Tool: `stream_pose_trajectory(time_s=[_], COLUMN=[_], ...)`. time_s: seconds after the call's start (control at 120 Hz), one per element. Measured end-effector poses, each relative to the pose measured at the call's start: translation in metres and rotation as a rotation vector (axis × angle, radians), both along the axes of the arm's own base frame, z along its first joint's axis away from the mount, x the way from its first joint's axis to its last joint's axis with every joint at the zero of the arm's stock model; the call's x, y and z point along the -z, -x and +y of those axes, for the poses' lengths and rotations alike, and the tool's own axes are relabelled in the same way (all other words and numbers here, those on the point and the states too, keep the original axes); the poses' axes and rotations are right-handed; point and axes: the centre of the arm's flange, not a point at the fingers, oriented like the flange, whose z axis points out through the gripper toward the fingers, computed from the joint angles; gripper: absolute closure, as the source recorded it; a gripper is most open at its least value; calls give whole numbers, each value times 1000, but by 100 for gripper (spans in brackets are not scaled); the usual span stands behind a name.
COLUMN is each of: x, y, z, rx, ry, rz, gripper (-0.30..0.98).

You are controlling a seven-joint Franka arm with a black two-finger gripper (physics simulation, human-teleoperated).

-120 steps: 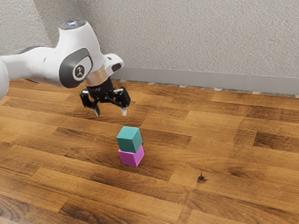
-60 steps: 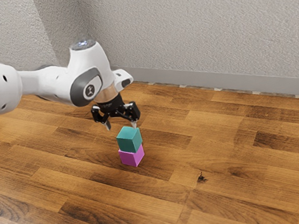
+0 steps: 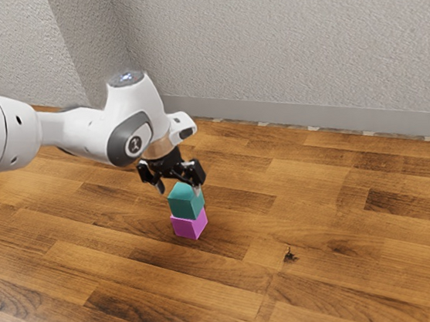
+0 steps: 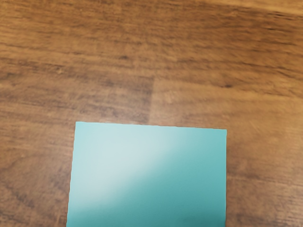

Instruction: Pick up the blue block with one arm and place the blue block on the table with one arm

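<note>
Your fingers are spread, low at the top of the stack, one tip toward each side of the blue block. No pinch on it; can't tell you if either tip touches. Block looks teal, sits on the purple block, which stands on the wood surface. Your arm comes in from the exterior view's left, wall behind. Your wrist view has the teal top face close under the hand, pale glare across it, wood grain around.
</note>
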Motion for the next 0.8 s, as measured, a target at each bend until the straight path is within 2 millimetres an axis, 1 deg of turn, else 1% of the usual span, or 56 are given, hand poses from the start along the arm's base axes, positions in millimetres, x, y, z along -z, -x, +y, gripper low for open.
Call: stream_pose_trajectory(time_s=[0.075,0.142,0.217,0.3,0.425,0.625,0.8], x=[6,11,15,19,32,43,47], y=[-6,-13,-17,-18,-19,-25,-30], z=[1,10,13,14,14,13,13], rx=[13,14,23,35,50,72,86], ry=[-2,-5,-7,-7,-7,-9,-10], rz=[-1,-3,-3,-1,16,18,10], gripper=[0,0,0,0,0,0,0])
